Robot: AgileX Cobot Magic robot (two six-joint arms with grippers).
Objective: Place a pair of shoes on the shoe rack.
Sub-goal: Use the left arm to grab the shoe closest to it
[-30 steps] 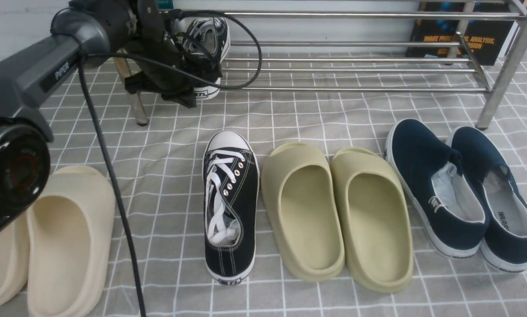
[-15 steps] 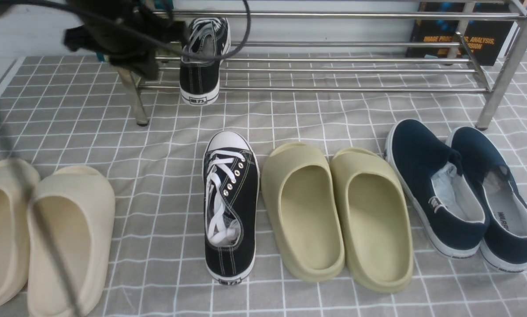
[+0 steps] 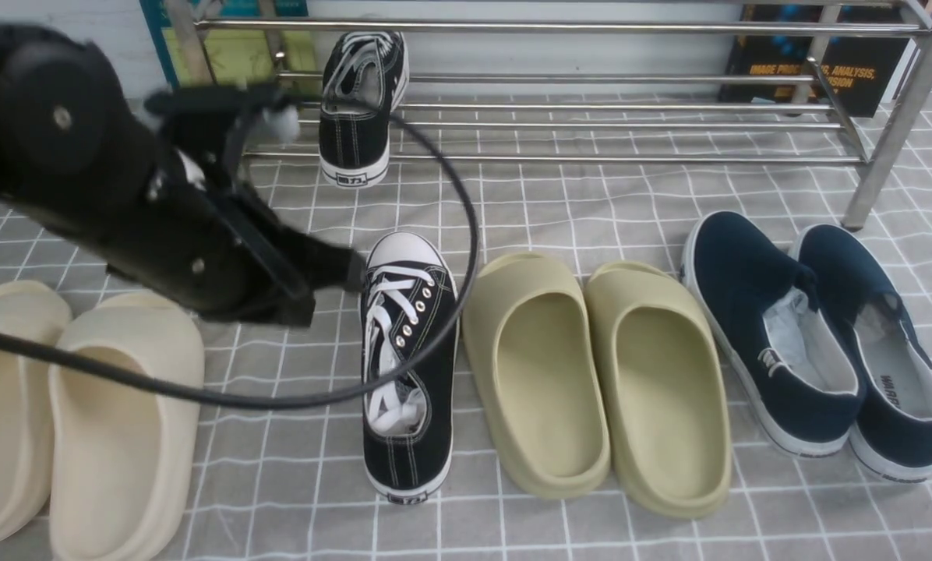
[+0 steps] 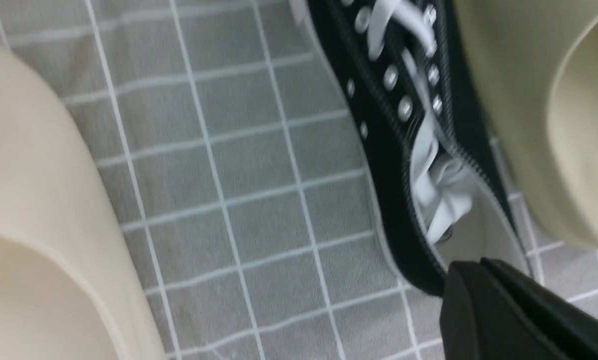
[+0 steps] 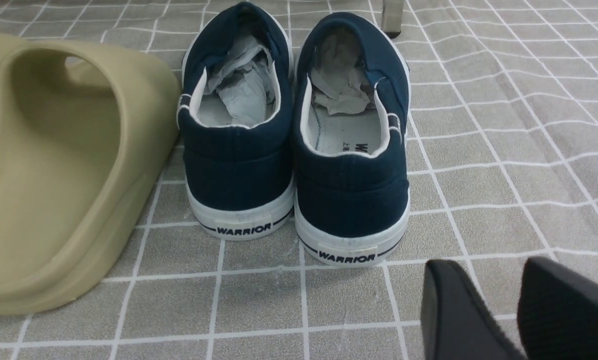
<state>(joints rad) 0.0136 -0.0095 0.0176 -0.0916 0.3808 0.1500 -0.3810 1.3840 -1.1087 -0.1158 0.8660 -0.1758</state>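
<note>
Over the checked cloth point(image 3: 591, 202), left gripper point(image 3: 333, 269) has moved beside the floor sneaker point(image 3: 407, 366), jaws' state unclear.

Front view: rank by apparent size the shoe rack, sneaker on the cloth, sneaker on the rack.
1. Shoe rack
2. Sneaker on the cloth
3. Sneaker on the rack; farther away, so true sizes may match.

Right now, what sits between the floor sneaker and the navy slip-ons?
The front view shows the two olive slippers side by side between the floor sneaker and the navy slip-ons; nothing else.
</note>
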